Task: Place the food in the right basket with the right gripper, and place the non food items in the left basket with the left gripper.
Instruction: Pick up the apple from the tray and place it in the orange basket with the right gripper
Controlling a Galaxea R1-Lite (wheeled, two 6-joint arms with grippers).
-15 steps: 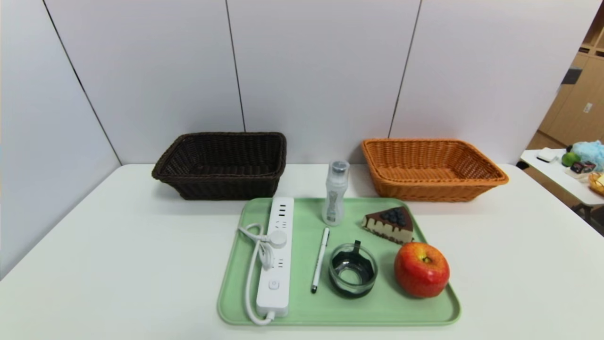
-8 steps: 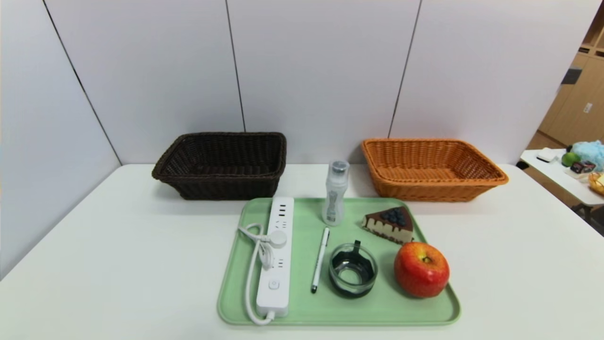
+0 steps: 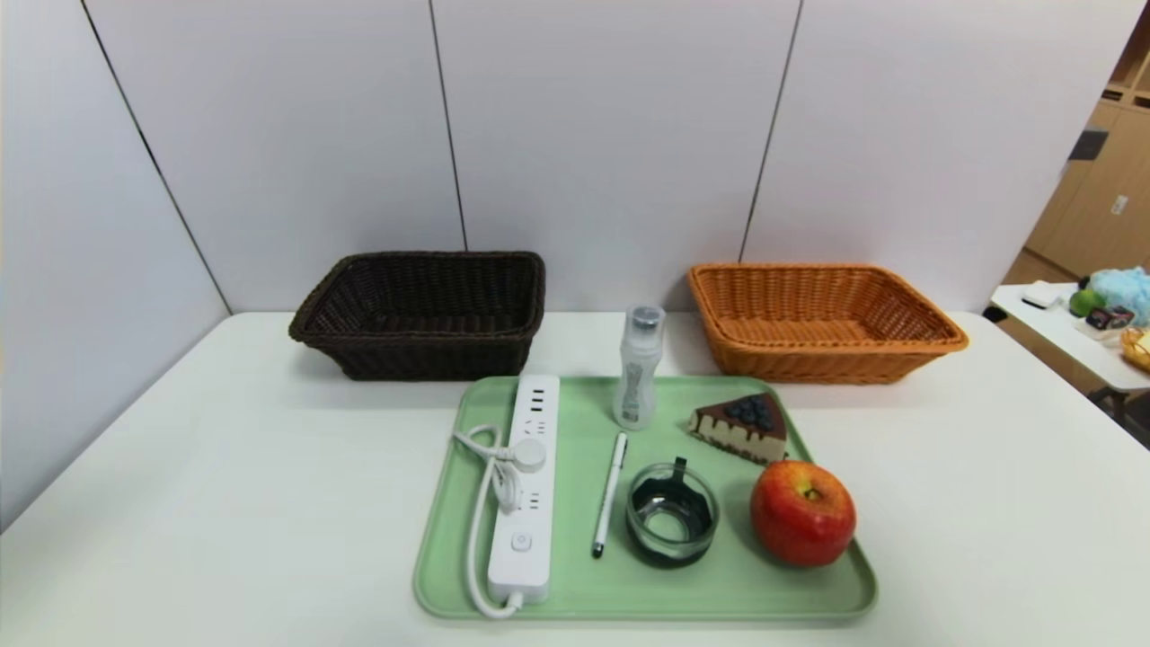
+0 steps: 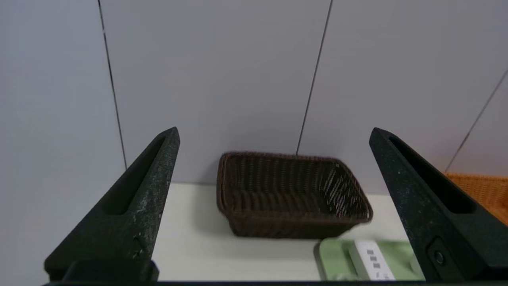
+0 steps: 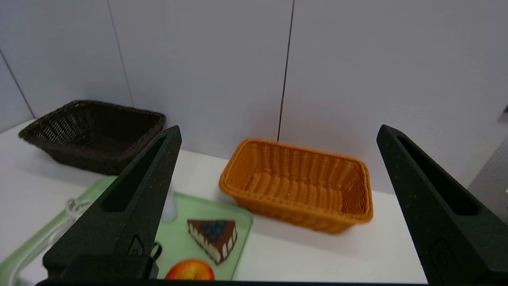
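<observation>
Nothing is shifting on the table since a second ago; both my arms are hanging back, unseen from the head. Nearest, my right gripper (image 5: 274,206) is spread wide, empty, with the round red apple (image 3: 802,512) ahead and low, at the near right corner of the pale green plastic tray (image 3: 575,584), nearer this arm. My left gripper (image 4: 274,202) is likewise spread. Beyond are sitting the orange wicker basket (image 3: 934,341) and dark brown wicker basket (image 3: 422,355)
</observation>
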